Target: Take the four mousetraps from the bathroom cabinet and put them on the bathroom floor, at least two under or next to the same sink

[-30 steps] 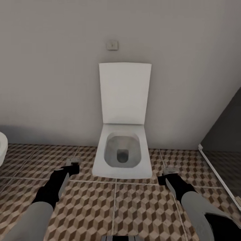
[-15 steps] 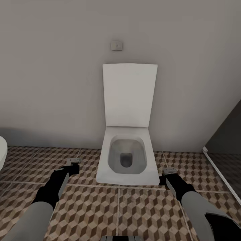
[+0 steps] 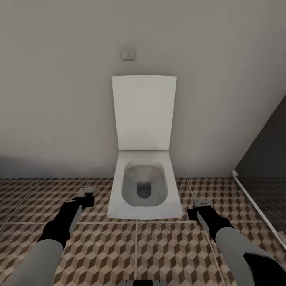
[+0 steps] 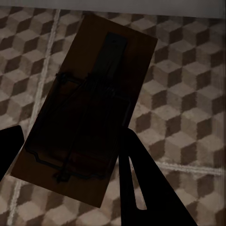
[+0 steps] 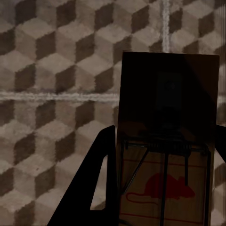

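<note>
The left gripper (image 3: 86, 193) at 7 o'clock and the right gripper (image 3: 201, 203) at 5 o'clock flank a white toilet (image 3: 143, 186). Each grasps a mousetrap (image 4: 89, 103) (image 5: 167, 136) above the bathroom floor (image 3: 174, 250).

A: Mousetraps, count?
B: Two: one mousetrap (image 4: 84, 117) between the left gripper's (image 3: 86, 193) fingers, a second mousetrap (image 5: 167, 141) between the right gripper's (image 3: 201, 203) fingers.
A: Grippers?
B: Two.
A: Fixtures?
B: One white toilet (image 3: 143, 174), one wall button (image 3: 127, 53). One tiled bathroom floor (image 3: 174, 254).
</note>
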Available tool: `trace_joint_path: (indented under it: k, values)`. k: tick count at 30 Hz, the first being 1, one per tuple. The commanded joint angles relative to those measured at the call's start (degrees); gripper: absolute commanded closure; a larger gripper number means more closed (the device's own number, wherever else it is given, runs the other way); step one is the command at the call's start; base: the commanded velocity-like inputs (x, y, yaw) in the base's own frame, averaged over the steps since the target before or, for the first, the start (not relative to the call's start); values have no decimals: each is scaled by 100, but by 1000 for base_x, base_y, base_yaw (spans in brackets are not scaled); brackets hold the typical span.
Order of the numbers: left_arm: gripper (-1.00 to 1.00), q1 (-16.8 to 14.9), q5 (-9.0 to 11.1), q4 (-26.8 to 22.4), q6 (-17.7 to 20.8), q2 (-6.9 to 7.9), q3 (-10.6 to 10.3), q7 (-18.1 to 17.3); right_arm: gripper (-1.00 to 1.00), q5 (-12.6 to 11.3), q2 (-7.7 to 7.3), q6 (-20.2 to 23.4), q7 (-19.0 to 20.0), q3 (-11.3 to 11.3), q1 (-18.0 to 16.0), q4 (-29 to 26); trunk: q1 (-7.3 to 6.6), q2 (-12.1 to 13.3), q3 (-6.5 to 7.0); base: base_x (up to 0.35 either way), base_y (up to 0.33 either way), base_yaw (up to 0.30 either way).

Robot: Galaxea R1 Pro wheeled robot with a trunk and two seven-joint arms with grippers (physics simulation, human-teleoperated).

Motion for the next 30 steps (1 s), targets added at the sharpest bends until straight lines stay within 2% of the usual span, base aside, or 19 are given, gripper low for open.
trace_joint_path:
  k: [1, 25, 30]
  values:
    - [100, -1, -42, -10, 32, -3, 6, -8, 100, 48, 6, 28, 4, -37, -2, -19, -1, -2, -5, 0, 0, -96]
    - [100, -2, -42, 0, 40, -1, 5, -7, 100, 58, 15, 40, -5, -38, -2, -60, -1, -2, -5, 0, 0, -11]
    - [100, 1, -42, -1, 39, -1, 10, -7, 100, 55, 37, 51, -104, -43, -3, -72, -1, -2, -5, 0, 0, 0]
